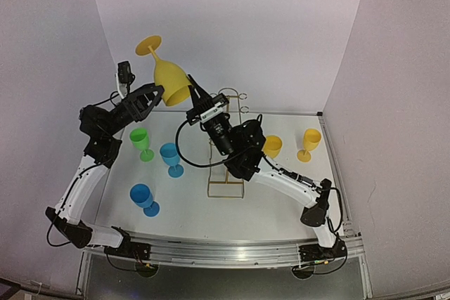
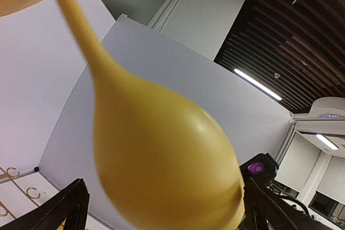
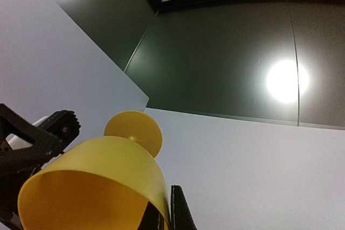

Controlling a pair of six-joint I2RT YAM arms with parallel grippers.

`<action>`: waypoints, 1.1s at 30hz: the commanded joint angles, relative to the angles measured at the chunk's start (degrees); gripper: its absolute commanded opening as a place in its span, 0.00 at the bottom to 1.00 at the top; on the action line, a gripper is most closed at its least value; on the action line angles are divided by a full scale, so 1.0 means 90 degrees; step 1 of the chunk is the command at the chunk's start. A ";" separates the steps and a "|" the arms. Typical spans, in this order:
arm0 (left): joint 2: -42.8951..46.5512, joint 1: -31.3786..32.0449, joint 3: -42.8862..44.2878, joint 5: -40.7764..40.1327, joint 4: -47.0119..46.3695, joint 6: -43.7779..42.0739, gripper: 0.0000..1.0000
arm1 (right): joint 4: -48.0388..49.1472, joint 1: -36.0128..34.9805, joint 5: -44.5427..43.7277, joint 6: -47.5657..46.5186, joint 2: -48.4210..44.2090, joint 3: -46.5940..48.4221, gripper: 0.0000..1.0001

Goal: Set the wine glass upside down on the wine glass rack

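Observation:
A large yellow wine glass [image 1: 171,75] hangs in the air upside down and tilted, foot up to the left, bowl mouth down to the right. My right gripper [image 1: 191,91] is shut on its rim; in the right wrist view the two fingers [image 3: 180,214] pinch the bowl wall [image 3: 102,171]. My left gripper [image 1: 156,94] is open around the bowl's left side; in the left wrist view its fingers [image 2: 67,206] stand apart from the bowl [image 2: 161,154]. The gold wire rack [image 1: 233,96] stands behind the right arm, mostly hidden; its base [image 1: 225,189] shows.
On the table stand a green glass [image 1: 140,142], two blue glasses [image 1: 171,158] [image 1: 143,198] on the left, and two small yellow glasses [image 1: 272,147] [image 1: 309,144] on the right. White walls enclose the back and sides.

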State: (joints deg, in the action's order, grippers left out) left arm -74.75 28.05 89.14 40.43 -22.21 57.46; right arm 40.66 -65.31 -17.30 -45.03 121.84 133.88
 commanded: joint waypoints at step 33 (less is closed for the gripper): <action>0.0740 0.0161 -0.0168 -0.0115 0.2716 -0.5181 0.16 | -0.3714 0.0043 0.0420 0.2016 -0.3087 -0.3621 0.93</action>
State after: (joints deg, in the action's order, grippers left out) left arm -72.81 29.34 87.19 36.97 -5.86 31.03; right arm 24.83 -64.69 -16.30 -34.58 104.35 101.85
